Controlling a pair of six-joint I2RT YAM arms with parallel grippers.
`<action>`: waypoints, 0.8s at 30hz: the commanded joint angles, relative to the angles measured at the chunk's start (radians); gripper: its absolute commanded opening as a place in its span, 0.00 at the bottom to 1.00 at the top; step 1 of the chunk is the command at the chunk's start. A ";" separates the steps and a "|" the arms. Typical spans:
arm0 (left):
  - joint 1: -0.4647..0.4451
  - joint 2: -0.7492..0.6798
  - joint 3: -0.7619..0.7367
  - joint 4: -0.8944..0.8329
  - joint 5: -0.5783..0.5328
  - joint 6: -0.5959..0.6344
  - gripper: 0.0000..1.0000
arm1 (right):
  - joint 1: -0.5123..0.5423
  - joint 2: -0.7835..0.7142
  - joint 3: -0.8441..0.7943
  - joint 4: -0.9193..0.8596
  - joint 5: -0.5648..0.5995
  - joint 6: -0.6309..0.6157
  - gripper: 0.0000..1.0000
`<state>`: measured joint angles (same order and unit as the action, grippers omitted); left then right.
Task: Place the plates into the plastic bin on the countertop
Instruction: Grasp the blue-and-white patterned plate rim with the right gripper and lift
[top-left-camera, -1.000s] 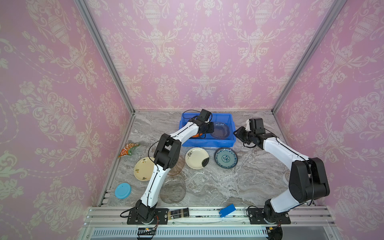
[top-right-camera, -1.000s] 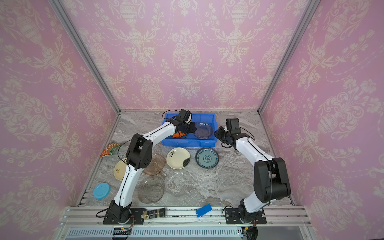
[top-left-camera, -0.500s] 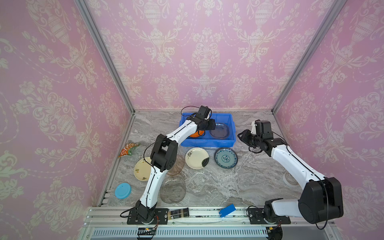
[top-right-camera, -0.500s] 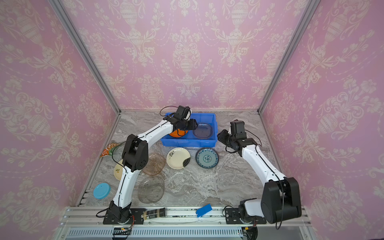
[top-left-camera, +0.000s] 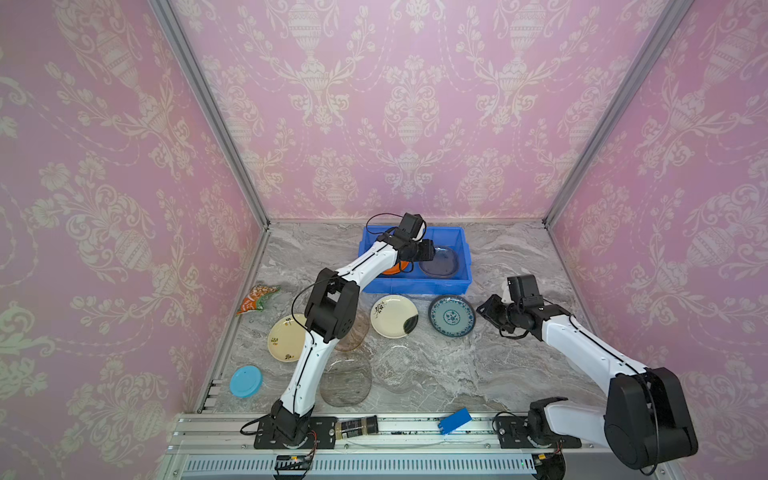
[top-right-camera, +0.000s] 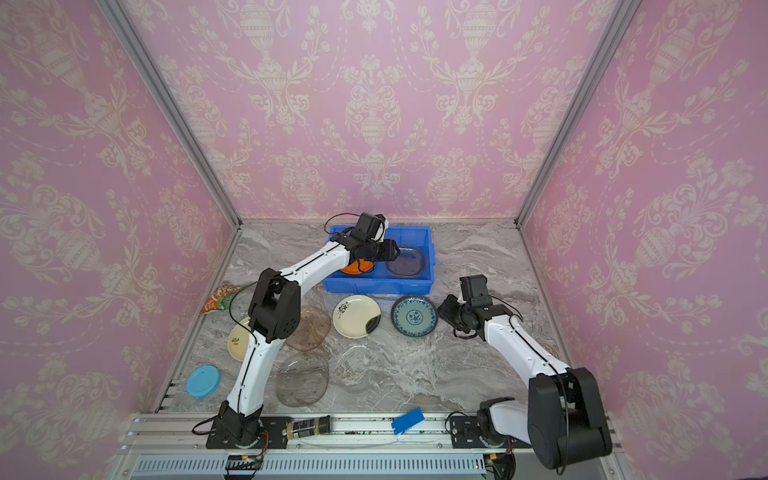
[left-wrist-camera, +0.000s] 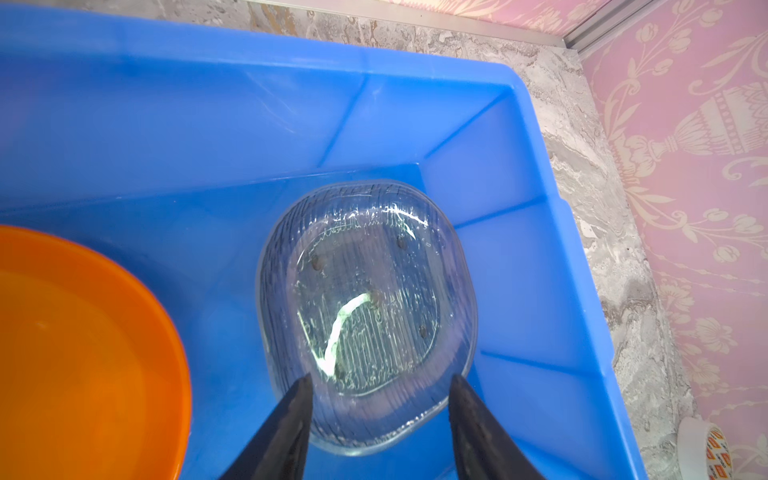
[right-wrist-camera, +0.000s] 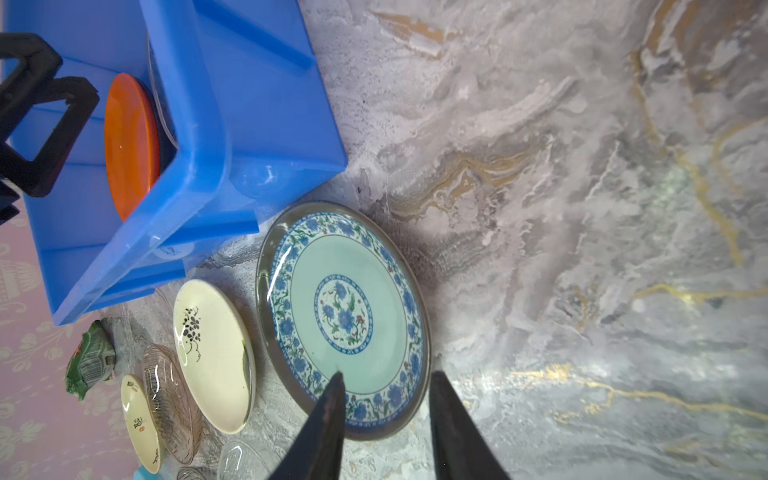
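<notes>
We find the plastic bin (top-left-camera: 415, 286) at the back of the marble surface (top-left-camera: 519, 257). Two of the plates lie side by side on its floor: an orange plate (left-wrist-camera: 83, 353) and a clear glass plate (left-wrist-camera: 365, 316). In both top views the glass one is toward the bin's right end. The left fingers (left-wrist-camera: 302, 399) hang inside the bin, spread apart above the near rim of that glass plate. They are released, and the plate lies flat beneath them.

Just in front of the bin, close together on the surface, sit a black-flowered cream plate (top-left-camera: 394, 316) and a blue-patterned plate (top-left-camera: 451, 316). The right fingers (right-wrist-camera: 334, 395) are parted and straddle the blue-patterned plate's edge, one over its painted border and one over bare surface. They are not clenched on it, and we cannot tell whether they touch it.

Further left lie an amber glass plate (top-left-camera: 358, 334), partly under the left arm, and a floral cream plate (top-left-camera: 282, 338). Nearer the front are a smoky glass plate (top-left-camera: 347, 382) and a second clear glass plate (top-left-camera: 399, 370). A fan-shaped piece (top-left-camera: 257, 297) and a light blue lid (top-left-camera: 246, 381) lie along the left edge.
</notes>
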<state>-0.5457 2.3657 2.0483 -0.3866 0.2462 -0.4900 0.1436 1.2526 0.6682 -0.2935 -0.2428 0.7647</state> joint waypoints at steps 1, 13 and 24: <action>-0.003 0.082 0.064 0.000 0.034 0.014 0.54 | 0.007 -0.015 -0.019 0.060 -0.021 0.040 0.35; -0.005 0.177 0.151 -0.020 0.065 -0.028 0.53 | 0.020 -0.002 -0.062 0.088 -0.018 0.054 0.35; -0.007 0.075 0.183 -0.050 0.056 0.012 0.54 | 0.033 0.052 -0.076 0.120 -0.018 0.053 0.35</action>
<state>-0.5465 2.5275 2.1902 -0.4004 0.2859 -0.4976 0.1661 1.2827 0.6128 -0.1883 -0.2565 0.8097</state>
